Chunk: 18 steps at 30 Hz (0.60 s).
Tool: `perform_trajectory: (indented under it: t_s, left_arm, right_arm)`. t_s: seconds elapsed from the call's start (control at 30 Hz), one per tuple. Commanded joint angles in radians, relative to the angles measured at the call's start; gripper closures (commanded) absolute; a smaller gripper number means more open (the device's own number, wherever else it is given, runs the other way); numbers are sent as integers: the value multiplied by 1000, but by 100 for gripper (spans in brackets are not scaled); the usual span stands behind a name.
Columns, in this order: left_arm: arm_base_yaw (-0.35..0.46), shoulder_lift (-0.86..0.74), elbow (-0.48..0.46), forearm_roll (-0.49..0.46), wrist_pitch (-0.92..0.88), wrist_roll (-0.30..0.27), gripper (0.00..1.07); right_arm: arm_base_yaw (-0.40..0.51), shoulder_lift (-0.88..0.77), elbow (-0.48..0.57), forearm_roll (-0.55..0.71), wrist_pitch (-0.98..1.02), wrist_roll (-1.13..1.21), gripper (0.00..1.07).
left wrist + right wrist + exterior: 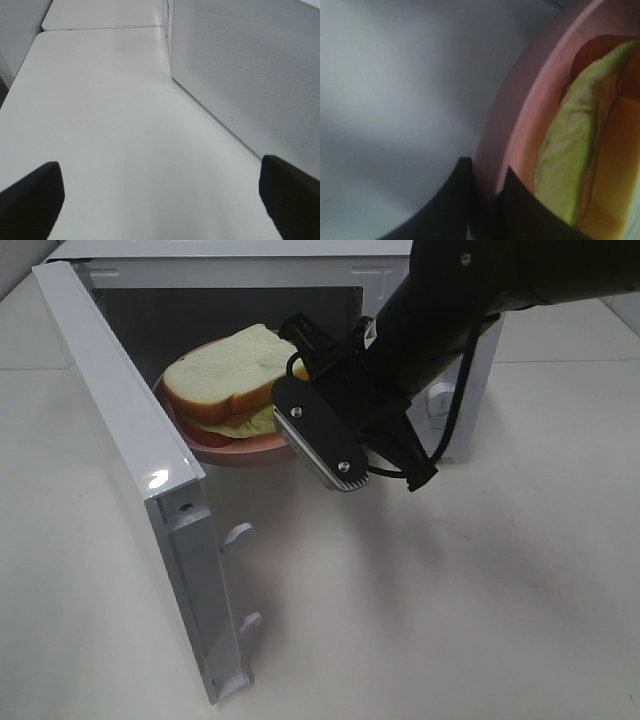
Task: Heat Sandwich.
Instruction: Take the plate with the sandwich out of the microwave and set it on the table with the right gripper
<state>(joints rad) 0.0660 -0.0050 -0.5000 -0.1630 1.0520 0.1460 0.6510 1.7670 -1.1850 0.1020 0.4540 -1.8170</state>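
The white microwave (pixel 120 420) stands with its door swung open toward five o'clock. The right gripper (pixel 485 200) clamps the pink plate (pixel 235 450) rim at its mouth; the sandwich (pixel 235 375) lies on it. The left gripper (pixel 160 200) is spread wide, empty.

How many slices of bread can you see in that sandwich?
2. The top slice lies over the filling; the bottom slice shows only as an edge beneath it. Both sit on the pink plate in the microwave doorway. More could be hidden.

The white-bread sandwich (pixel 235 375) lies flat, red and green filling showing.
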Motion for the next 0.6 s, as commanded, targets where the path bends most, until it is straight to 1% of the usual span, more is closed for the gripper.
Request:
perform_trajectory:
  t_s: [0.03, 0.1, 0.17, 0.27, 0.33, 0.4, 0.5, 0.6]
  left_arm:
    - [3, -28, 3, 0, -13, -3, 3]
    - [3, -28, 3, 0, -13, -3, 3]
    - [3, -28, 3, 0, -13, -3, 3]
    - [3, -28, 3, 0, -13, -3, 3]
    - [3, -28, 3, 0, -13, -3, 3]
    - [3, -28, 3, 0, -13, -3, 3]
    - [3, -28, 3, 0, -13, -3, 3]
    - [3, -28, 3, 0, -13, -3, 3]
  right_arm:
    - [3, -43, 27, 13, -32, -7, 107]
    - [3, -84, 70, 13, -28, 13, 107]
    - [3, -96, 82, 13, -28, 19, 107]
    - [3, -157, 142, 13, -27, 32, 107]
    - [3, -174, 155, 13, -27, 35, 107]
    - [3, -220, 199, 13, -24, 50, 107]
    - [3, -251, 224, 13, -24, 57, 107]
    - [3, -315, 277, 6, -21, 83, 107]
